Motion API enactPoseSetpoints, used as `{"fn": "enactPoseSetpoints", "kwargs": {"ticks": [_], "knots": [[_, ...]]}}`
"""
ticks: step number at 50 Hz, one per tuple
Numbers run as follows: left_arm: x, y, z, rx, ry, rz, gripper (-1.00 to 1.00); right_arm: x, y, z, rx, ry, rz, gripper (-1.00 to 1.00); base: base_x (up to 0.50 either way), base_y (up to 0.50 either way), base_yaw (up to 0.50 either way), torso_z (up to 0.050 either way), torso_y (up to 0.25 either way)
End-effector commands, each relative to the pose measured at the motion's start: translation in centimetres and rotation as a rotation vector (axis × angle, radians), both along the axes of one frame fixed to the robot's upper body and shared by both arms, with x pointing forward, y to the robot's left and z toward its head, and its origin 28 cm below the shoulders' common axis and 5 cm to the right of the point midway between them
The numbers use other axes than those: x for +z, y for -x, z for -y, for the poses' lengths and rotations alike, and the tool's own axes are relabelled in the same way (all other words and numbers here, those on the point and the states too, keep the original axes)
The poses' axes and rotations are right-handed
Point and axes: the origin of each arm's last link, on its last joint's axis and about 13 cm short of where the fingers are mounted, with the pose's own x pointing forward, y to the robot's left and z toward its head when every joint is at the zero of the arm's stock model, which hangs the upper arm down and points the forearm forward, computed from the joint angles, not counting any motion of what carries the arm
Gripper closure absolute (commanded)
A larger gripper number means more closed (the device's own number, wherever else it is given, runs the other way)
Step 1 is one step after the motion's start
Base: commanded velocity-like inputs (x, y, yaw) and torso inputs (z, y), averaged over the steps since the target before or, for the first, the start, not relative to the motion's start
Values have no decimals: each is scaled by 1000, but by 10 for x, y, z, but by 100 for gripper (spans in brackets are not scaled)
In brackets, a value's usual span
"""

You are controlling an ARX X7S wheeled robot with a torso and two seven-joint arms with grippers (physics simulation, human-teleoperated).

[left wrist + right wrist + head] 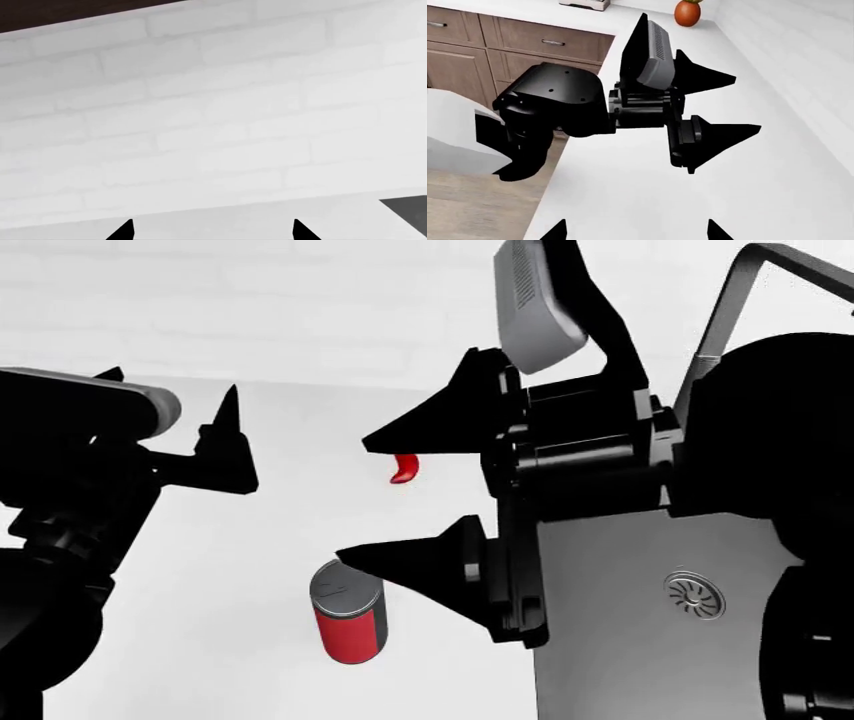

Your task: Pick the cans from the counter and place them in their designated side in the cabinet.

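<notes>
Nearest you in the head view, your right gripper (354, 500) hangs above the counter (240, 640) with its jaws spread wide and nothing between them. The right wrist camera looks across at your left gripper (744, 107), whose jaws are likewise apart and empty over bare white worktop.

Just below the lower right fingertip lies 1 red can (350, 612), grey lid upward. It stands upright. The sink (641, 620) sits close beside it on your right. The second can is not visible in any view, but wooden cabinet drawers show in the right wrist view.

A little farther off, the small red chilli pepper (403, 469) shows in the gap between the right fingers. Beyond it the counter runs to the white brick wall (213, 100), which fills the left wrist view.

The risks, as I judge them: a fingertip touching the can's curved side could tip it toward the sink edge. Close on it off-centre and it may squirt out. Descend on the wrong red thing and you pinch the pepper. The 2 arms are near each other, so a sweep by either could clip the other.
</notes>
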Motion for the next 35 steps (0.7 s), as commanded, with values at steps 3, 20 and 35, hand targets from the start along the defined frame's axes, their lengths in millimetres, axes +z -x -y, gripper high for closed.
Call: {"fn": "enactPoseSetpoints", "kwargs": {"ticks": [3, 20, 35], "knots": [[-1, 1, 0, 0, 0, -1, -100, -14, -2, 2, -21, 8, -30, -100, 0, 0, 0, 0, 0], [-2, 1, 1, 0, 1, -5, -100, -37, -2, 9, -53, -36, -100, -100, 0, 0, 0, 0, 0], [-1, 1, 2, -3, -1, -5, -100, -50, 1, 13, -54, -12, -125, -100, 0, 0, 0, 0, 0]]}}
